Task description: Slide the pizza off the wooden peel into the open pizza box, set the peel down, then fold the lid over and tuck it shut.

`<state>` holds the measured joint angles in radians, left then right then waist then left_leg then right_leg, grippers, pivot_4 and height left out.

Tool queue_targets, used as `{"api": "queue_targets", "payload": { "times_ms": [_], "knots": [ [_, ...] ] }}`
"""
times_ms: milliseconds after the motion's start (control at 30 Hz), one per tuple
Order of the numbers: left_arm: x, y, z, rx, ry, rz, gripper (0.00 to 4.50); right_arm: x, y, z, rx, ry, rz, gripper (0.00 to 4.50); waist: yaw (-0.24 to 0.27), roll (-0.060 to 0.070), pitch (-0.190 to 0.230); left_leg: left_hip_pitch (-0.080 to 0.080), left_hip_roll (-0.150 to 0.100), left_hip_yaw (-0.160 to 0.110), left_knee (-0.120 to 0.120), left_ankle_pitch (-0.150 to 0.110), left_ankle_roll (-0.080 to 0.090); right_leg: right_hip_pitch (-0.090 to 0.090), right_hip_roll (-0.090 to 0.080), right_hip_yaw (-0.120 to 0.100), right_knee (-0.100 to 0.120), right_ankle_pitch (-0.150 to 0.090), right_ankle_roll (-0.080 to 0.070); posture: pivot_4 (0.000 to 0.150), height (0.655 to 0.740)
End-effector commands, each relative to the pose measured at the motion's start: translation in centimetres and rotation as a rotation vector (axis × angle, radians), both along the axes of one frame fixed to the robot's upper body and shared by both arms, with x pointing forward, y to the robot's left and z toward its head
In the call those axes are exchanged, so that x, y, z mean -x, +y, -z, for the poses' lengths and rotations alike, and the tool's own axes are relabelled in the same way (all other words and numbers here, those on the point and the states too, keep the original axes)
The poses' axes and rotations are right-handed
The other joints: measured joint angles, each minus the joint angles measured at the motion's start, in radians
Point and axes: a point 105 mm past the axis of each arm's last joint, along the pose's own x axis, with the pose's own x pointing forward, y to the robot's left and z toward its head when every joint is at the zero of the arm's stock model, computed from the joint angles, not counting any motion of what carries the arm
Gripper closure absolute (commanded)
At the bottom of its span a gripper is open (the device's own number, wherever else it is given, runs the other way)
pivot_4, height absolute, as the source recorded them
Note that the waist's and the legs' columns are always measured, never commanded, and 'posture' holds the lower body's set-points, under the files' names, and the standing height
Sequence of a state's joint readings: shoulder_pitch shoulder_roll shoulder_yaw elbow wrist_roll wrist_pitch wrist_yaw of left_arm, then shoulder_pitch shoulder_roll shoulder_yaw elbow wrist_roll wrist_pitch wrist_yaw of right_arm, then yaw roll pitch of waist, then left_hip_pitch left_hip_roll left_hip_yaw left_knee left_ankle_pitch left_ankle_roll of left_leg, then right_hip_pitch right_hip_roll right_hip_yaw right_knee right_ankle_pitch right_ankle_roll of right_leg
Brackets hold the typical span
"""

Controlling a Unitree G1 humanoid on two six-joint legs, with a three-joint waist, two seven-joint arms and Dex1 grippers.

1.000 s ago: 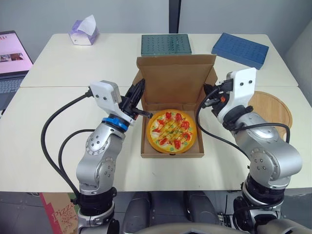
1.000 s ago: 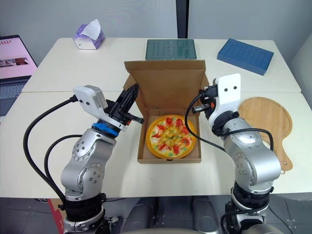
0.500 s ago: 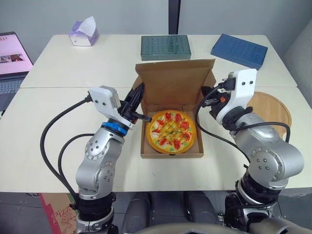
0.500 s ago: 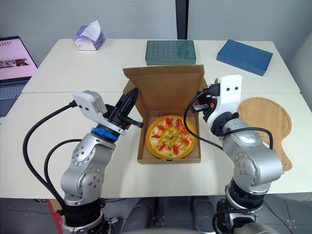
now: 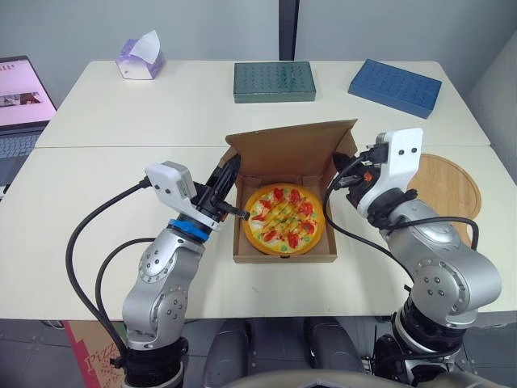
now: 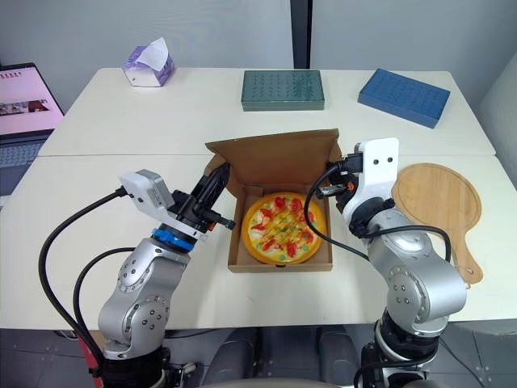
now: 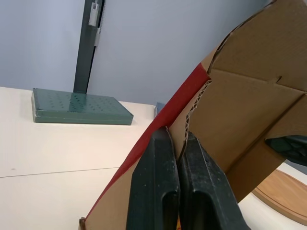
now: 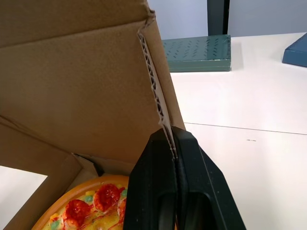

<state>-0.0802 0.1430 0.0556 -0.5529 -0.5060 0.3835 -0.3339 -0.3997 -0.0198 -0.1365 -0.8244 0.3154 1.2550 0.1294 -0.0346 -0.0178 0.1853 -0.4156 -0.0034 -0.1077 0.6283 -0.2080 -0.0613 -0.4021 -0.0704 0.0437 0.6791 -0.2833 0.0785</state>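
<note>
Nearest on the tabletop [image 5: 73,218], the pizza box [image 5: 284,255] sits centred before the robot, and the pizza [image 5: 284,218] lies flat inside its base, topped with red slices and yellow and green bits. Just behind it, on either side, the two arms meet the lid [image 5: 292,150]. The left gripper [image 7: 176,140] has its black fingers [image 7: 154,182] pressed together on the lid's left side edge, with the corrugated cardboard pinched between them. The right gripper [image 8: 171,136] has its fingers [image 8: 197,189] clamped the same way on the right side edge. Held so, the lid stands raised from the box's rear hinge and tilts forward over the back of the pizza, with its plain brown inner face toward the robot. To the right of the box, apart from it and partly hidden by the right arm, the wooden peel [image 6: 437,200] lies flat on the tabletop. Farther back rest a green tray [image 5: 275,81] and a blue tray [image 5: 395,86]. A tissue box [image 5: 139,58] stands at the far left, and an open laptop [image 5: 19,90] sits at the left edge.
</note>
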Motion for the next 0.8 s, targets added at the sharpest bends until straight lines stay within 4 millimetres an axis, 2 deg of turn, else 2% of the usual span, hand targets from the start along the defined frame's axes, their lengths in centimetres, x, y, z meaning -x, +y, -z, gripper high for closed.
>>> {"api": "queue_targets", "payload": {
  "times_ms": [33, 133, 533, 800],
  "knots": [
    [1.5, -2.6, -0.7, 0.0, -0.028, 0.156, 4.49, 2.1, 4.6, -0.7, -0.055, -0.003, -0.277, 4.5, -0.001, 0.0, 0.0, 0.0, 0.0, 0.0, 0.0, 0.0, 0.0, 0.0, 0.0, 0.0, 0.0, 0.0, 0.0, 0.15, 0.7279],
    [1.5, -2.5, -0.6, -0.013, -0.03, 0.154, 4.49, 2.2, 4.6, -0.6, -0.079, 0.016, -0.283, 4.5, -0.001, 0.0, 0.0, 0.0, 0.0, 0.0, -0.001, 0.0, 0.0, 0.0, 0.0, 0.0, 0.0, 0.0, 0.0, 0.15, 0.7279],
    [1.8, -1.8, 0.6, -0.026, 0.004, 0.135, 4.49, 2.8, 4.6, 1.9, -0.045, 0.1, -0.293, 4.5, -0.005, 0.0, -0.002, 0.001, 0.001, 0.0, -0.001, 0.0, 0.0, 0.0, 0.001, 0.0, 0.0, -0.001, -0.002, 0.15, 0.7279],
    [2.2, -1.6, 1.8, -0.035, 0.037, 0.143, 4.49, 3.3, 4.0, 3.7, 0.073, 0.077, -0.285, 4.5, -0.006, -0.001, -0.005, 0.002, 0.001, 0.0, -0.002, 0.0, 0.0, 0.002, 0.001, -0.001, -0.001, -0.003, -0.004, 0.15, 0.7279]
  ]
}}
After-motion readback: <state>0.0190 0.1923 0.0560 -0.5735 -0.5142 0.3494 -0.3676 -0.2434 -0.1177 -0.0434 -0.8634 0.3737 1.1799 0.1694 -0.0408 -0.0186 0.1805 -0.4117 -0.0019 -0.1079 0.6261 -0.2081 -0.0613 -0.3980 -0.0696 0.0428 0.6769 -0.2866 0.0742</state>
